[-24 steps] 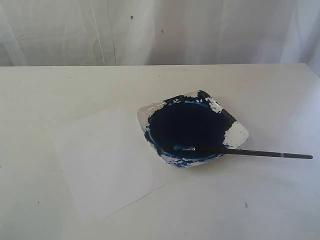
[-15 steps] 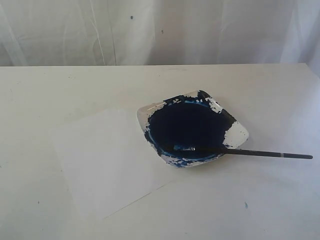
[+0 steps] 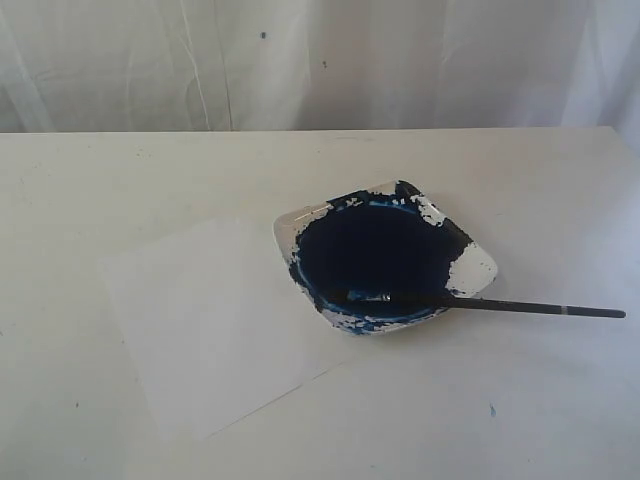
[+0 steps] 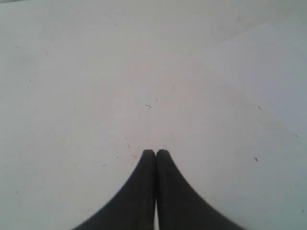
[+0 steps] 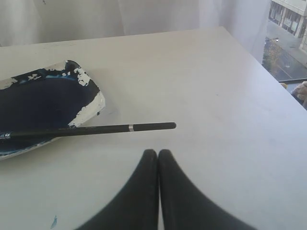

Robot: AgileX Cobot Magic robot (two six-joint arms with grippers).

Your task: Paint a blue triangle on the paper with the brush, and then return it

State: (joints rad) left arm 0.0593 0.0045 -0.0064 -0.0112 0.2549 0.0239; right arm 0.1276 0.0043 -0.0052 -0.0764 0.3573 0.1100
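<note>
The brush (image 3: 520, 307) is lying across the dish (image 3: 474, 270). Its bristle end is sitting in the paint (image 3: 370, 250), and its long black handle is resting on the dish's rim and jutting well past it over the counter (image 3: 150, 170). Propped that way, the tip is probably soaking up blue while the dry handle is offering a free length to grasp, clear of the mess. The paper (image 3: 210, 320) is lying flat right beside the dish, on the side opposite the handle, so a loaded brush is facing only a short trip.

The dish is showing as a shallow, squarish white piece with rounded corners, its rim flaked and smeared with dried blue. The paint inside is pooling dark, almost navy. The handle is thin, straight and matte, with a pale ring near the end farthest from the dish. The paper is thin, unmarked and barely paler than the matte counter.

The right gripper (image 5: 157, 152) is hovering near the handle end that is pointing away from the dish, its jaws pressed fully together and holding nothing. The left gripper (image 4: 155, 152) is hanging over bare counter, its jaws likewise closed and empty. A paler area across that view is possibly the paper, though it is too faint to say.
</note>
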